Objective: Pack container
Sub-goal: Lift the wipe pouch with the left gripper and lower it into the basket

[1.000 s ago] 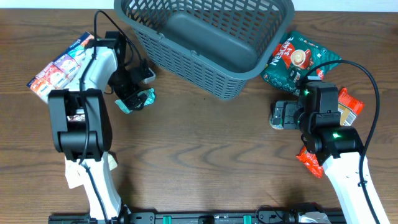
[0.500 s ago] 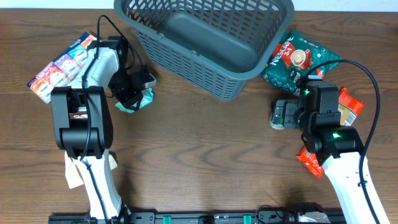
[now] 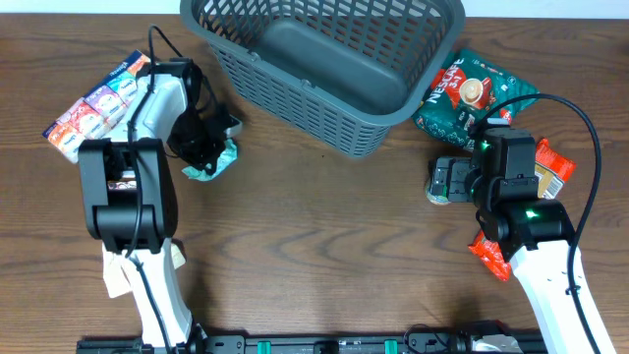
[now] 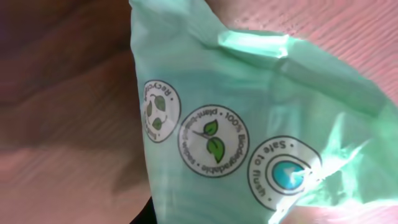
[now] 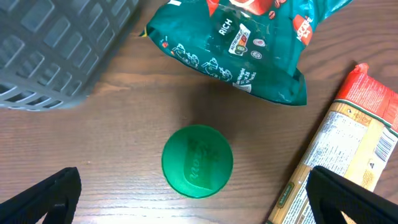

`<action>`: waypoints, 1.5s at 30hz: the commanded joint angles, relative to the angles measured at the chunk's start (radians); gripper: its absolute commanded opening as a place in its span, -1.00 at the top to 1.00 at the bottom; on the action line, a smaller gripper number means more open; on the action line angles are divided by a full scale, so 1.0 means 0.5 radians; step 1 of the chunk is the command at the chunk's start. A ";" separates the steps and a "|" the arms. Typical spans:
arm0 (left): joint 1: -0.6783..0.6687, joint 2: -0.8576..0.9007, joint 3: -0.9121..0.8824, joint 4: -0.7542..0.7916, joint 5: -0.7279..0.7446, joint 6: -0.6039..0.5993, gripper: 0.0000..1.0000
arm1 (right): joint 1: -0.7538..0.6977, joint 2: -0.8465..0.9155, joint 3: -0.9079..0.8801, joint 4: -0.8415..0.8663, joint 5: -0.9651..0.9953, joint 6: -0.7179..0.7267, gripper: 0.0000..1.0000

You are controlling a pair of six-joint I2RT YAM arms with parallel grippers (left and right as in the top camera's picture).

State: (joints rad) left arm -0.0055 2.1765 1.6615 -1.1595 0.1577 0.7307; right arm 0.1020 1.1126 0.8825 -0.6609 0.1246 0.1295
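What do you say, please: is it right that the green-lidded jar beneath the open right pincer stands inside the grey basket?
Not quite. The green-lidded jar stands on the wooden table, outside the grey basket, as the right wrist view shows. It is indeed beneath the open right pincer.
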 commanded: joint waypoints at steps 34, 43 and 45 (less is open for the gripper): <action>-0.433 -0.843 0.916 0.688 -0.219 -0.411 0.89 | 0.007 0.004 0.027 -0.010 -0.056 0.053 -0.98; -0.494 -0.412 0.916 0.754 -0.192 -0.198 0.88 | 0.007 0.004 0.027 -0.040 -0.056 0.054 -0.97; -0.494 -0.367 0.916 0.775 -0.175 -0.198 0.89 | 0.007 0.004 0.027 -0.056 -0.056 0.054 -0.98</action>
State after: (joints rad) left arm -0.2527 1.9999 2.1143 -0.7925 0.0532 0.6037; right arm 0.1020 1.1126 0.8825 -0.6815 0.1017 0.1425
